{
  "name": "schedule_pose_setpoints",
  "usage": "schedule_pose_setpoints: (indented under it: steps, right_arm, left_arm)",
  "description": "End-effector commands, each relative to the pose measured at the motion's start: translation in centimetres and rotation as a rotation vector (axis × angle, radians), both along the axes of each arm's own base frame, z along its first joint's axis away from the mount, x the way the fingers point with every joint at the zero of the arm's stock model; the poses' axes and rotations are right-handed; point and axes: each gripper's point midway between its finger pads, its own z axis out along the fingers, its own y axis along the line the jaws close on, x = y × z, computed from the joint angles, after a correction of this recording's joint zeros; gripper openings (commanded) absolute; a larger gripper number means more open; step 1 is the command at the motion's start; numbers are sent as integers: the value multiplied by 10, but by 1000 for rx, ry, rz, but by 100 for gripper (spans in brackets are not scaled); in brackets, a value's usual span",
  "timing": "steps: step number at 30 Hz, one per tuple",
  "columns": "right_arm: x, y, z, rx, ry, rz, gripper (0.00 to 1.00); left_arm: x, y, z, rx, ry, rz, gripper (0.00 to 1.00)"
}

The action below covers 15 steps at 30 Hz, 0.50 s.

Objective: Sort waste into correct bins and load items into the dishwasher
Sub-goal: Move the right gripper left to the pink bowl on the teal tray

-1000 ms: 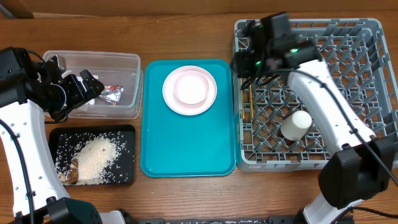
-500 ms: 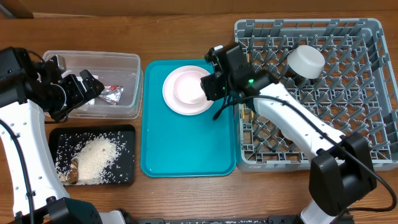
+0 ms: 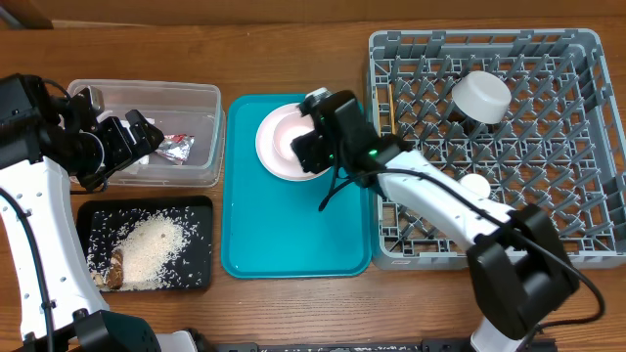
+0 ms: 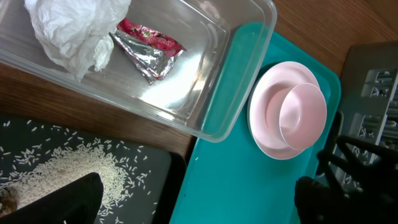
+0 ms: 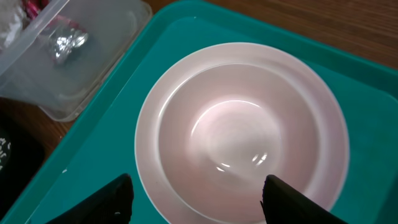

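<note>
A pale pink bowl [image 5: 239, 134] sits inside a pale pink plate [image 5: 155, 186] on the teal tray. My right gripper [image 5: 199, 202] hovers open just above them, one finger over the bowl and one outside its rim, touching nothing; from overhead it is the right gripper [image 3: 309, 149]. A white bowl [image 3: 481, 95] and a cream cup [image 3: 476, 184] stand in the grey dish rack [image 3: 587, 147]. The clear tub [image 4: 205, 93] holds the white napkin [image 4: 68, 31] and the foil wrapper [image 4: 146, 53]. Rice [image 3: 152, 242] lies in the black tray [image 3: 196, 274]. My left gripper [image 3: 132, 139] is open and empty at the tub's left end.
The teal serving tray [image 3: 293, 235] lies between the bins and the rack. A thin wooden stick [image 3: 383, 103] lies in the rack's left edge. Brown scraps [image 3: 112, 274] sit at the black tray's front left. Bare wooden table runs along the back.
My right arm has swung left from the rack to above the pink bowl on the teal tray, its jaws wider. The white bowl now shows in the rack. The left arm is still.
</note>
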Motion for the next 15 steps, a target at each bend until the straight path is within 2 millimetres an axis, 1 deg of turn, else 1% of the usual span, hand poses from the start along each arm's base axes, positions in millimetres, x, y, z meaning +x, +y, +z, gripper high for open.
schedule_pose_setpoints:
  steps: [1,6,8,11,13,14,15]
  right_arm:
    - [-15,22,-29,-41,1,110,69]
    - [-22,36,-58,-110,-36,230,69]
    - [-22,36,-68,-130,-36,246,69]
    - [-17,30,-75,-169,-44,216,68]
    - [-14,27,-74,-177,-51,196,58]
    - [-13,27,-72,-175,-54,190,55]
    - [-12,28,-71,-174,-57,190,49]
  left_arm:
    - [2,1,8,10,-19,12,100]
    - [2,1,8,10,-19,12,100]
    - [2,1,8,10,-19,12,100]
    - [2,1,8,10,-20,11,100]
    - [2,1,8,10,-19,12,100]
    - [2,1,8,10,-19,12,100]
    - [2,1,8,10,-19,12,100]
